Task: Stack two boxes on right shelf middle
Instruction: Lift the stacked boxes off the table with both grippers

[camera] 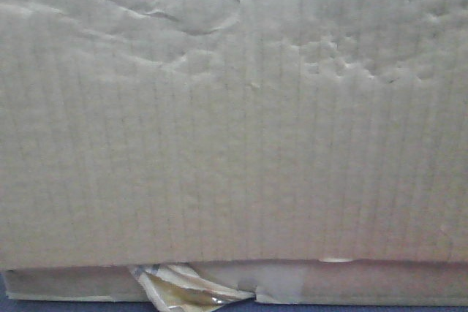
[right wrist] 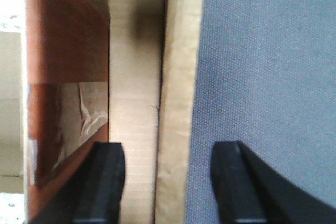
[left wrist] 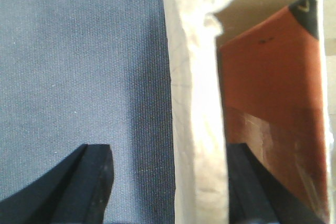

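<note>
One box — tall box (camera: 234,122) — two end effectors, left (left wrist: 168,153), right (right wrist: 168,148)

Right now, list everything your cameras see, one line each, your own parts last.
tall box: one, tan, creased, fills the front view
lower edge: one, tan, strip at the bottom of the tall box
tape: one torn piece, yellowish, on the tall box's lower edge
cardboard wall: one per wrist view, pale tan
orange-brown panel: one per wrist view, beyond the wall
cloth surface: blue-grey, on the wall's other side
left claw: black fingers, open, either side of the wall
right claw: black fingers, open, either side of the wall
</note>
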You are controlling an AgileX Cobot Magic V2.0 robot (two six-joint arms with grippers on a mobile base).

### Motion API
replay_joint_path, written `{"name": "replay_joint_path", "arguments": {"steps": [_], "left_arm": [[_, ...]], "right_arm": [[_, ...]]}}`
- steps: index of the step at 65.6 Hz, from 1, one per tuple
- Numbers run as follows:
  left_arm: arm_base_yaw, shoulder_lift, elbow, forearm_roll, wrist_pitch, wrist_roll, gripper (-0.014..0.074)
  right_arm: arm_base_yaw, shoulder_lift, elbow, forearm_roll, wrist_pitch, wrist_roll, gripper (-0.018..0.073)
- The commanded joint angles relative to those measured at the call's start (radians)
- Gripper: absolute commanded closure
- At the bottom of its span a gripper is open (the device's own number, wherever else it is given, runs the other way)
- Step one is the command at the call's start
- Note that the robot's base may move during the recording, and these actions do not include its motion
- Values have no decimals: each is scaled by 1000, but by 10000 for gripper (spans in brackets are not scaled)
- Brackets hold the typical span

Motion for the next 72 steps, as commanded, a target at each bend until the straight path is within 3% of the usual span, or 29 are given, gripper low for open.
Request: {"name": "replay_joint_path", "arguments": {"steps": [1, 7, 9, 11, 14, 25, 35, 39, 46, 60, 72], "left_arm": [[-2, -12, 2, 5, -1, -9, 295], [-2, -12, 2, 5, -1, -32, 437], [-2, -12, 2, -4, -1, -32, 530], [-2, -12, 2, -15, -1, -32, 613], [-2, -12, 2, -28, -1, -32, 706], [-4, -14, 2, -21, -1, -50, 708], [-35, -54, 2, 107, -1, -139, 708], [-46, -80, 2, 154, -1, -167, 708], [-49, -122, -18, 170, -1, -184, 708], [-49, -138, -182, 323, -3, -184, 708], [-49, -138, -306, 394, -116, -184, 708]], "right_arm": [[2, -3, 3, -9, -6, -1, 386], [2, -1, 3, -9, -6, -1, 568], [2, -1, 3, -9, -6, -1, 680], [2, -1, 3, -9, -6, -1, 730], [2, -1, 3, -9, -6, -1, 715], [8, -6, -13, -30, -6, 13, 711], [55, -20, -61, -170, -6, 91, 711], [73, -29, -80, -187, -6, 112, 711], [98, -43, -117, -192, -27, 135, 711], [112, -44, -212, -282, -125, 152, 711], [112, -44, -306, -351, -244, 154, 711]]}}
